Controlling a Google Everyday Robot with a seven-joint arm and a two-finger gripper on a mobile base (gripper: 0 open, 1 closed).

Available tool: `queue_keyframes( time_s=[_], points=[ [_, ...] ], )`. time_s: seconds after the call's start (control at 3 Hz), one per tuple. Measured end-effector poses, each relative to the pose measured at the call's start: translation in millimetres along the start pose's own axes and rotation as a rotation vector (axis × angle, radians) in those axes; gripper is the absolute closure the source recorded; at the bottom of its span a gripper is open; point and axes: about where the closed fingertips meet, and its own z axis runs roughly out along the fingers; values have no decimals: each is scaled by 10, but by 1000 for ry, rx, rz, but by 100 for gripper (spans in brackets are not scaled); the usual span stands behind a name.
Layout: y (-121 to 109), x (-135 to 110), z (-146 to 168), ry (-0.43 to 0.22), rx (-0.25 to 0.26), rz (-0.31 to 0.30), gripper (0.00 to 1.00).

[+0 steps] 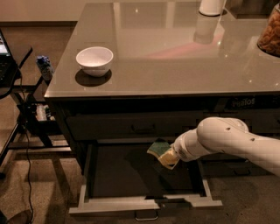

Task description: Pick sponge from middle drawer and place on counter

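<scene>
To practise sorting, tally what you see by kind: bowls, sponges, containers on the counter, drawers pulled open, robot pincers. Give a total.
Bowls: 1, white bowl on the counter.
Sponges: 1, the sponge gripped by the pincer above the middle drawer.
Counter containers: 2, white canister and jar.
Open drawers: 1, that middle drawer.
Pincers: 1.
Total: 6.

Robot's smooth white arm, rounded and glossy (small dark holes dot its shell), narrows through a grey-banded wrist to the gripper at its tip.
</scene>
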Motion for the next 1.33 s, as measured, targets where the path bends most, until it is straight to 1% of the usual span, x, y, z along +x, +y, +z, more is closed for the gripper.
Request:
queue_keyframes(
  time_s=[0.33, 0.67, 1.0, 1.33],
  points=[
    [24, -165, -392, -14, 65, -13, 100],
    [58, -351, -755, -56, 122, -38, 100],
    [59, -363, -781, -57, 127, -41, 100],
    [59, -506, -889, -90, 142, -49, 100]
  ],
)
